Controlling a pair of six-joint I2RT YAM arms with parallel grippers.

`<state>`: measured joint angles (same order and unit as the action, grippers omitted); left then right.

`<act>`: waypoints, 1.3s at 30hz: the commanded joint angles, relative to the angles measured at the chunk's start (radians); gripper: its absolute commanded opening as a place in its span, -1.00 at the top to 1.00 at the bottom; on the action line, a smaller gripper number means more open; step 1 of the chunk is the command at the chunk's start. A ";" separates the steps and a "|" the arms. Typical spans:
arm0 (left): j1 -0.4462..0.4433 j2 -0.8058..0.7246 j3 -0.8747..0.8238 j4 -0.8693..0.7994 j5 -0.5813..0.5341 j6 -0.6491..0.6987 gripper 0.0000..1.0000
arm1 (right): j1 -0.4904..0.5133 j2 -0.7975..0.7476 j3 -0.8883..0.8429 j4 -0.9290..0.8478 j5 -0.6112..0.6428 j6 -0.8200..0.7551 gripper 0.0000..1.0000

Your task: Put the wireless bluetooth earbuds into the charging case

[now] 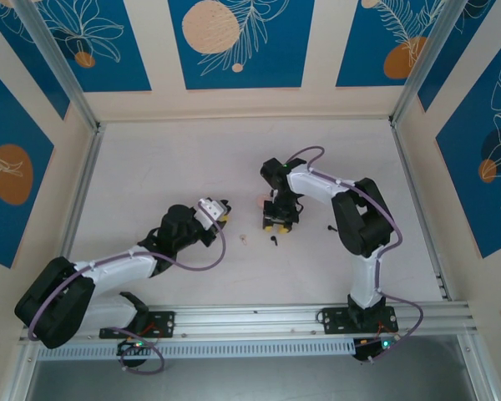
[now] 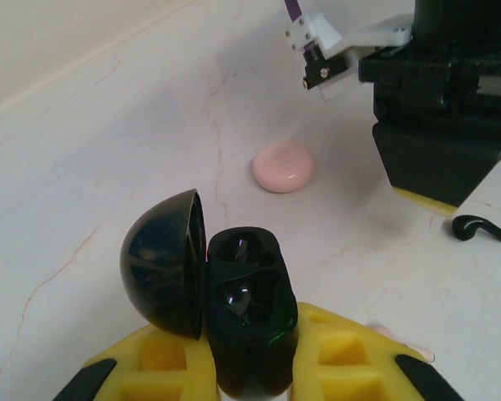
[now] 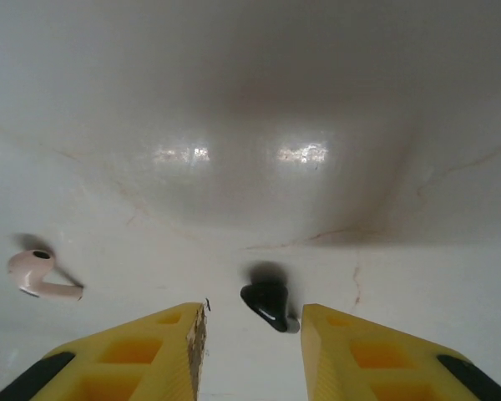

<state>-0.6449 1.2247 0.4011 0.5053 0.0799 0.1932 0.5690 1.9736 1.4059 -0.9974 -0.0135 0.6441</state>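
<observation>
While the open black charging case (image 2: 249, 292) is clenched in the left end effector (image 2: 250, 368), 1 black earbud (image 3: 267, 302) is straddled on the tabletop (image 3: 250, 100) by the released right end effector (image 3: 252, 334) and 1 pink earbud (image 3: 40, 276) is seen loose, so insertion is judged pending.

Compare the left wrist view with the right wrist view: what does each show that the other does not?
Left wrist, not right wrist: the open black charging case held by the left gripper, and a closed pink case. Right wrist, not left wrist: a whole pink earbud. Both: the pale table, the open right gripper and a black earbud by it.
</observation>
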 commanded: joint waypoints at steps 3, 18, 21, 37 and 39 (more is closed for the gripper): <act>-0.005 -0.011 0.007 -0.007 -0.009 0.012 0.88 | 0.014 0.033 0.021 -0.052 -0.055 -0.036 0.28; -0.005 -0.009 0.005 0.003 -0.003 -0.004 0.88 | 0.023 0.104 0.036 -0.051 -0.013 -0.061 0.40; -0.005 -0.011 0.004 -0.005 -0.007 -0.003 0.88 | 0.025 0.107 0.032 -0.045 -0.003 -0.060 0.45; -0.005 0.018 -0.012 0.033 0.022 -0.017 0.88 | 0.032 0.029 -0.024 -0.012 0.031 -0.027 0.54; -0.005 0.044 -0.021 0.081 0.051 -0.029 0.88 | 0.031 -0.001 -0.049 0.018 0.033 -0.015 0.54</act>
<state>-0.6449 1.2430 0.3977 0.5270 0.0856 0.1867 0.5922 2.0220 1.3911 -1.0065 0.0078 0.6025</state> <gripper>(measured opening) 0.174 0.231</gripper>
